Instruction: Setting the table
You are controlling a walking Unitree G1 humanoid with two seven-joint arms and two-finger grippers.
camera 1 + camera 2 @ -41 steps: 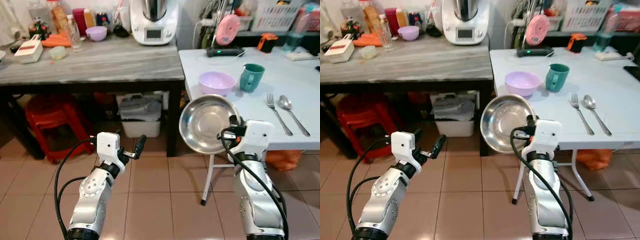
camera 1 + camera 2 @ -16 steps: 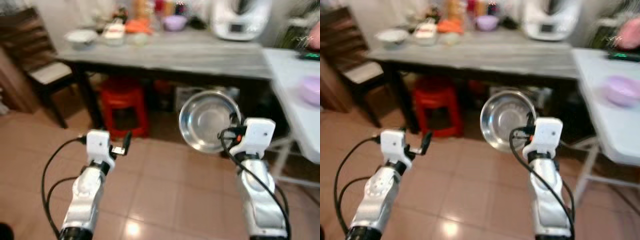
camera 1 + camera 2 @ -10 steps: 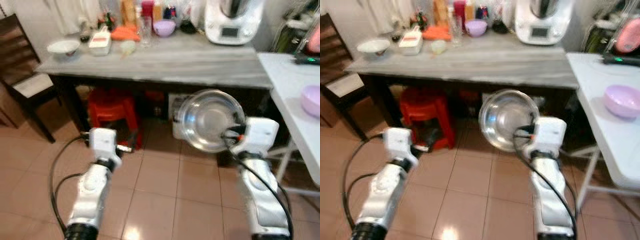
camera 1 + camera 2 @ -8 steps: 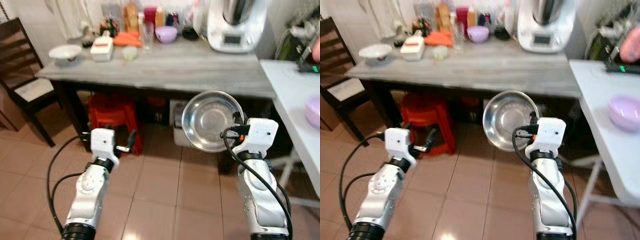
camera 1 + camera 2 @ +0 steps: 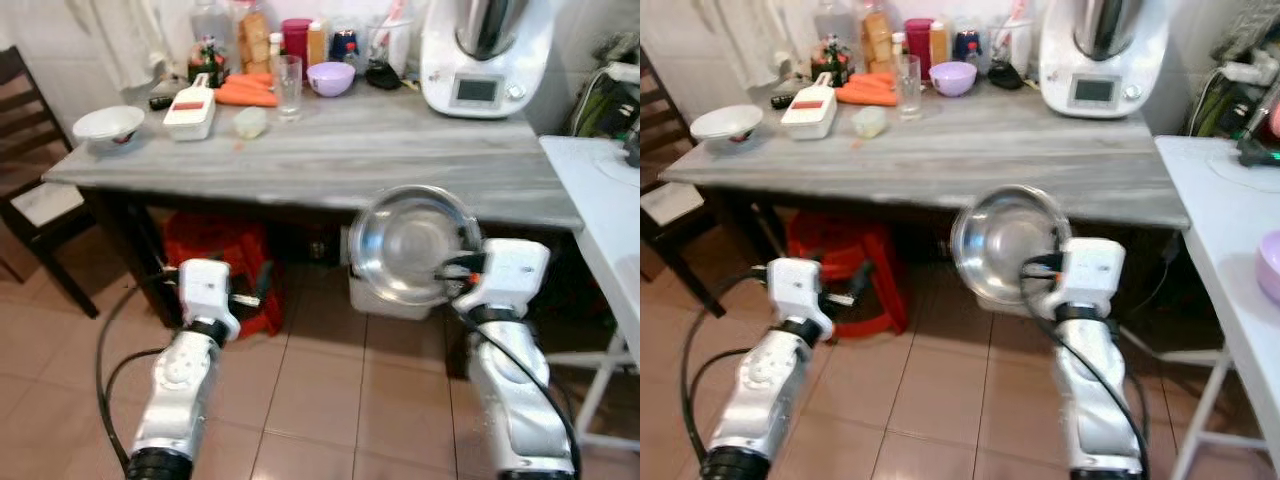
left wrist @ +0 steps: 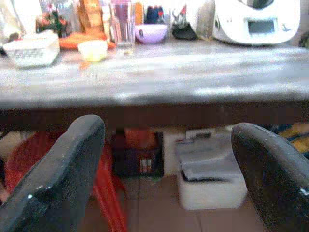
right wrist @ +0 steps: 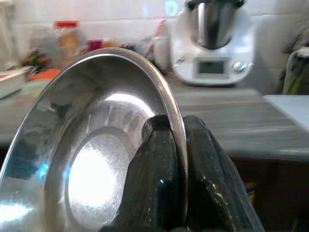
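A round steel bowl (image 5: 410, 243) is held up on edge in front of the grey table, its hollow facing me. My right gripper (image 5: 461, 268) is shut on its rim; the right wrist view has both black fingers (image 7: 161, 159) pinching the rim (image 7: 169, 96). My left gripper (image 5: 256, 288) is open with nothing between its fingers, held low before the table's front edge. In the left wrist view its fingers (image 6: 72, 164) stand wide apart. A corner of the white table (image 5: 608, 190) lies at the right, with a purple bowl (image 5: 1272, 262) on it.
The grey table (image 5: 400, 160) carries a white kitchen machine (image 5: 485, 55), a glass (image 5: 287, 85), a small purple bowl (image 5: 330, 78) and a white bowl (image 5: 107, 125). A red stool (image 5: 215, 250) and a white bin (image 6: 212, 179) stand beneath. A dark chair (image 5: 30, 190) is at the left.
The whole view has swung from the white table to the grey table, so the camera has turned. Both arms keep their pose; the bowl stays in the right gripper.
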